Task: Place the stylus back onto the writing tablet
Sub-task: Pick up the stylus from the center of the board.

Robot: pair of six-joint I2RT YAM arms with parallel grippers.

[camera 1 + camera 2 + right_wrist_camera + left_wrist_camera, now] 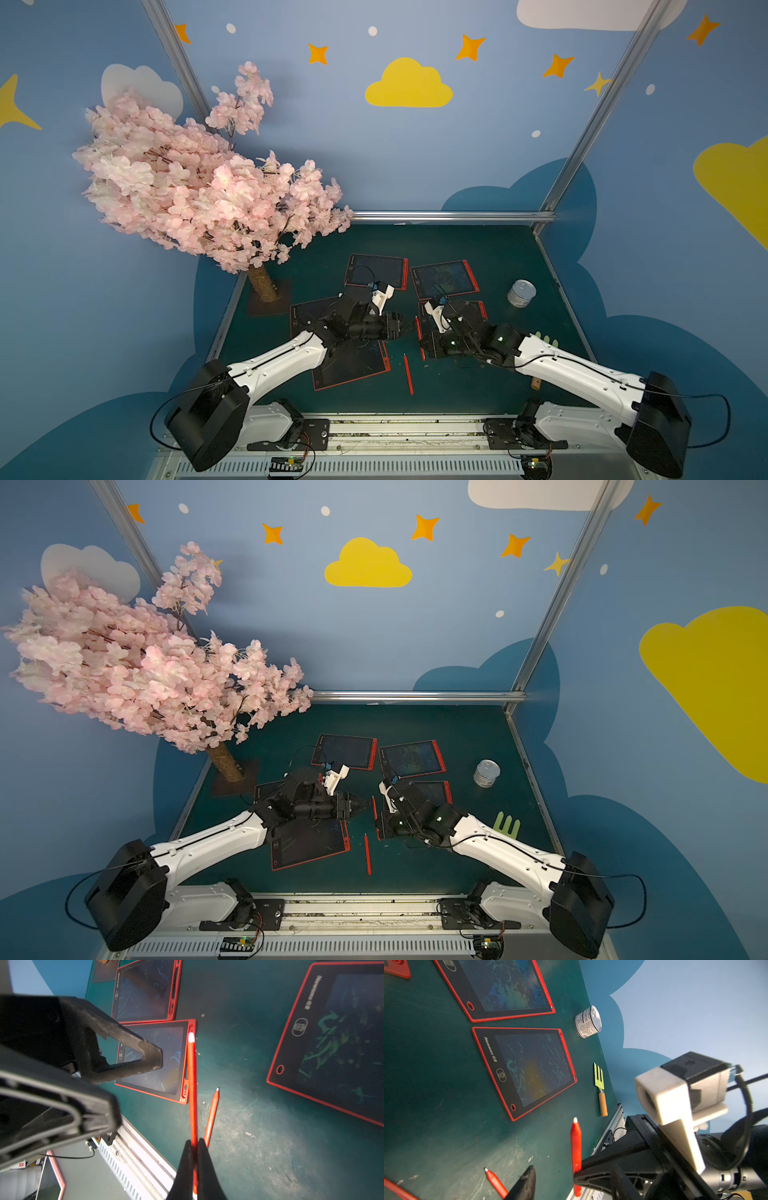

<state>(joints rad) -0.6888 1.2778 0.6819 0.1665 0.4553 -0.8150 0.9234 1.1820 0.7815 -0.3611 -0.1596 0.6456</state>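
Right jaws clamped, left jaws parted

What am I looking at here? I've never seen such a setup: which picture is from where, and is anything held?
Two white-and-black robot arms work over a dark green table. Both top views look down from overhead; each wrist view comes from a camera on one arm. On the table are several red-framed writing tablets, a loose red stylus, a silver tin can, a green fork with a wooden handle and a pink blossom tree. The right gripper is shut on a second red stylus; the left gripper, jaws apart, is close to it.
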